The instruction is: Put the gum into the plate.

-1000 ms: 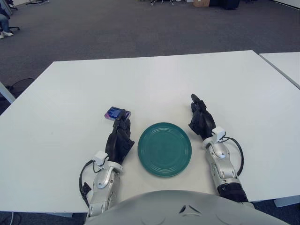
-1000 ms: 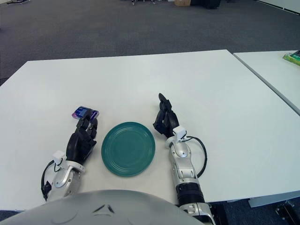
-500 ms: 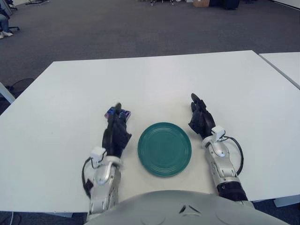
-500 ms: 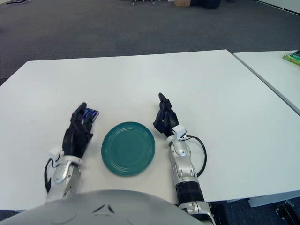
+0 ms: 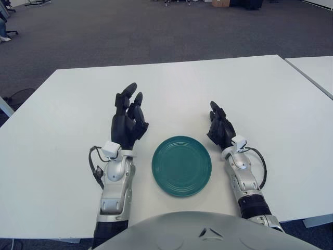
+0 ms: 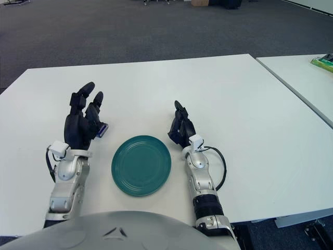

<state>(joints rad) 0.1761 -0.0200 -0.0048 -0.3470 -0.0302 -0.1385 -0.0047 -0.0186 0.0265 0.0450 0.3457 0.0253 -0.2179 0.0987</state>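
Note:
A round teal plate [image 5: 181, 165] lies empty on the white table [image 5: 171, 88], between my two hands. The gum [image 6: 102, 129] is a small blue-purple pack just left of the plate. Only a sliver of it shows in the right eye view, past my left hand; the left eye view hides it entirely. My left hand [image 5: 130, 96] is raised above the gum with its fingers spread, open and holding nothing. My right hand [image 5: 218, 127] shows right of the plate, fingers relaxed and pointing away from me, holding nothing.
A second white table [image 6: 302, 73] stands to the right across a narrow gap, with a green object [image 6: 323, 61] on it. Grey carpet lies beyond the table's far edge. My own torso [image 5: 203, 232] fills the bottom of both views.
My left hand has lifted off the table and spread its fingers, rising up over the gum pack, which it now mostly hides. The right hand has barely moved.

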